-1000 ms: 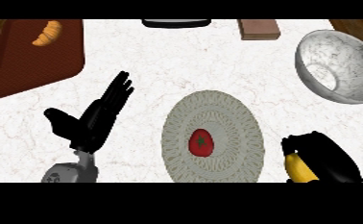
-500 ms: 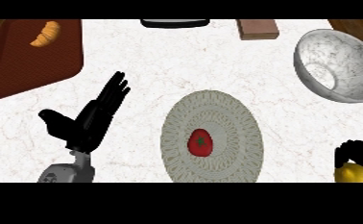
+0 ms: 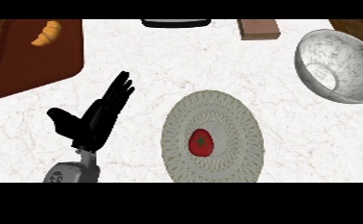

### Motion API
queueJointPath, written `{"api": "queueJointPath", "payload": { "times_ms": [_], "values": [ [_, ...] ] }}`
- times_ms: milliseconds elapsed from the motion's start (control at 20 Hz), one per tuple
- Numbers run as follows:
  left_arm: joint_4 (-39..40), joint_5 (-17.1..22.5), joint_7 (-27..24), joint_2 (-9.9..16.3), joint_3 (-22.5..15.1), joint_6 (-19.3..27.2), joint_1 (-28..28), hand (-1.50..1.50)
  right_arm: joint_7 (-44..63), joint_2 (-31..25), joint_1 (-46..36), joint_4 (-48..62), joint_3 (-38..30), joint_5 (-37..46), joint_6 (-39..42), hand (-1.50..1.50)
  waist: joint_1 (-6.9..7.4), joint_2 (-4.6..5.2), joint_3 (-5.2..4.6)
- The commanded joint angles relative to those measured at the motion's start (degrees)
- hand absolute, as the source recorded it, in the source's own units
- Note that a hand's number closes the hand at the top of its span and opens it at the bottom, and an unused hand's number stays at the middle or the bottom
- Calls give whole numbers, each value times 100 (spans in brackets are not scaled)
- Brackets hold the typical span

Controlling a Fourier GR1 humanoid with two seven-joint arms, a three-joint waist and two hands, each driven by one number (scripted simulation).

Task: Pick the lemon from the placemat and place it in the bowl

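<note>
The left hand (image 3: 96, 117) is seen at the lower left, fingers straight and pointing up, thumb spread to the side, nothing held; it rests over the white counter (image 3: 177, 59). The right hand is not shown. Just to the right of the hand a round woven placemat (image 3: 212, 107) is laid, and a red fruit with a green stem (image 3: 201, 143) sits near its middle, apart from the hand. Far to the upper right a speckled bowl (image 3: 333, 67) is placed. Above the hand, at the upper left, a brown board (image 3: 39, 64) is seen with a croissant (image 3: 47, 32) on it. A brown block (image 3: 258, 29) lies at the top edge.
</note>
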Motion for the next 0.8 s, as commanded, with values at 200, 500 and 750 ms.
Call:
{"api": "queueJointPath", "payload": {
  "times_ms": [200,500,750],
  "values": [
    [-151,-286,309,-259,-273,276,-137,0,810,-168,-1198,350,-982,-1277,937,150,127,26,5],
    [230,-116,-59,-93,-4,-106,-247,0,705,-455,-2527,1953,-225,-483,611,150,179,44,7],
    [183,-33,-26,6,60,-249,-263,0,417,-492,-3688,3565,458,-176,216,150,280,66,9]
  ]
}}
